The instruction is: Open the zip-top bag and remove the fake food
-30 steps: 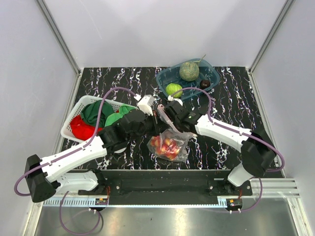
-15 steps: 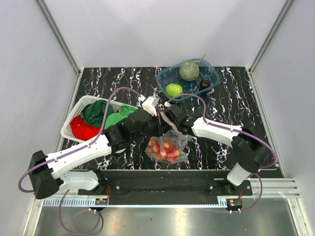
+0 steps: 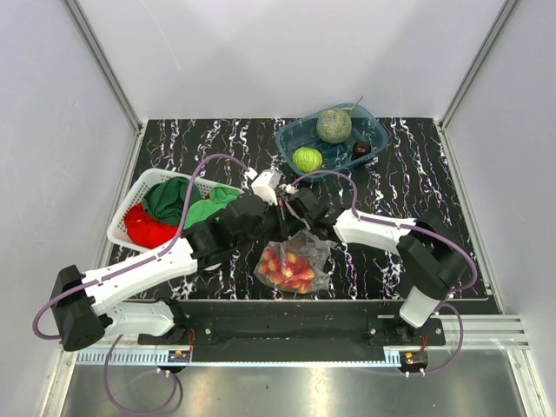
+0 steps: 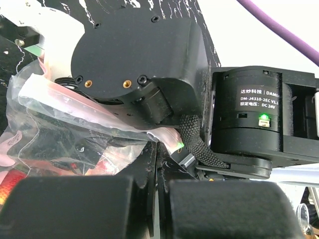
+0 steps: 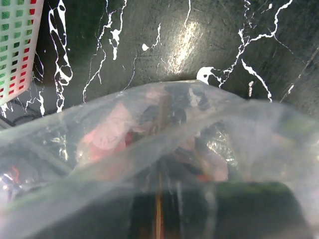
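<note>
angling inward, left end effector, right end effector, pinching zip-top bag

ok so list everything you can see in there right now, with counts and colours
clear zip-top plastic bag: 1, transparent, front centre, top held by both grippers
fake food pieces: several, red and yellow, inside the bag
white plastic lattice basket: 1, left side
crumpled cloths: red and green, count unclear, in the basket
blue-green clear plastic tub: 1, back right
netted green ball: 1, in the tub
lime-green round fruit: 1, in the tub
small dark round item: 1, in the tub
black white-veined table: 1, under everything
left gripper: 1, black, shut on the bag
right gripper: 1, black, shut on the bag
</note>
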Tool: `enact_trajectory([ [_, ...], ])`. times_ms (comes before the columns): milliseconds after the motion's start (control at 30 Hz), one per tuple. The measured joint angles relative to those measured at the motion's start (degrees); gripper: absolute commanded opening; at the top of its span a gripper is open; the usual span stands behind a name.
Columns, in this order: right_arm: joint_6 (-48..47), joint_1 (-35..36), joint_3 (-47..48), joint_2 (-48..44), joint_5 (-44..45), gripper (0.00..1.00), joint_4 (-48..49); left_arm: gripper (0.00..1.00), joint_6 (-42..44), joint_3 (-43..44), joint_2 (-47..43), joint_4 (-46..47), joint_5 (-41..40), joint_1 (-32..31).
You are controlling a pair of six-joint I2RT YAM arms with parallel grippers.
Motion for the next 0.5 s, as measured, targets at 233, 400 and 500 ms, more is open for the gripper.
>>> enact_trajectory([
  [233,-2.21,-0.02,-0.46,-5.4,2.71,0.0,-2.67,0.0,-0.61,-0.35,-0.66,0.37,-0.04,-0.11],
  [400,-4.96,-0.02,-0.37,-15.54,6.29,0.0,-6.51,0.0,-0.83,-0.44,-3.5,0.35,-1.03,-0.11],
  [500,-6.88,-0.09,-0.26,-22.51,8.63,0.0,-8.26,0.0,-1.16,-0.44,-5.62,0.37,-1.97,-0.15],
])
